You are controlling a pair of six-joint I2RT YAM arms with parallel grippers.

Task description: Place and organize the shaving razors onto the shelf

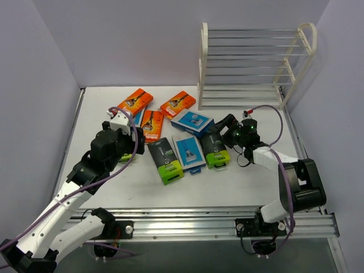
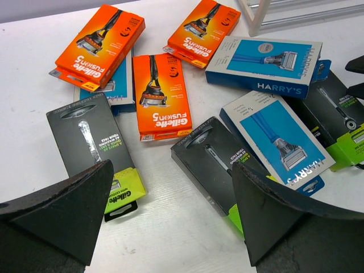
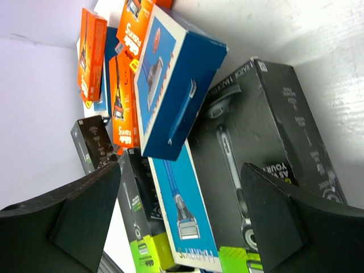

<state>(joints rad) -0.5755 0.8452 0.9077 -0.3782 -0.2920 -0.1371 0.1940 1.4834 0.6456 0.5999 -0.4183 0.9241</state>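
The left gripper (image 2: pixel 172 170) hangs wide with nothing between its fingers. Just ahead of its left finger lies a black pack (image 2: pixel 94 142), lime end toward the gripper, and the orange packs (image 2: pixel 161 94) lie beyond it. A second black pack (image 1: pixel 165 160) and a flat blue pack (image 1: pixel 189 152) lie on the desk (image 1: pixel 256 182) between the two grippers. The right gripper (image 3: pixel 181 168) also stands wide and grips nothing that I can see. The third black pack (image 3: pixel 267 148) lies close beneath it, long axis running away from the gripper, so the fingers span its short side. A boxed blue pack (image 3: pixel 170 85) is propped just past it. The right arm is the nearer one, so that boxed blue pack is probably its pick. The shelf (image 1: pixel 203 62), beyond this gripper, carries no pack.
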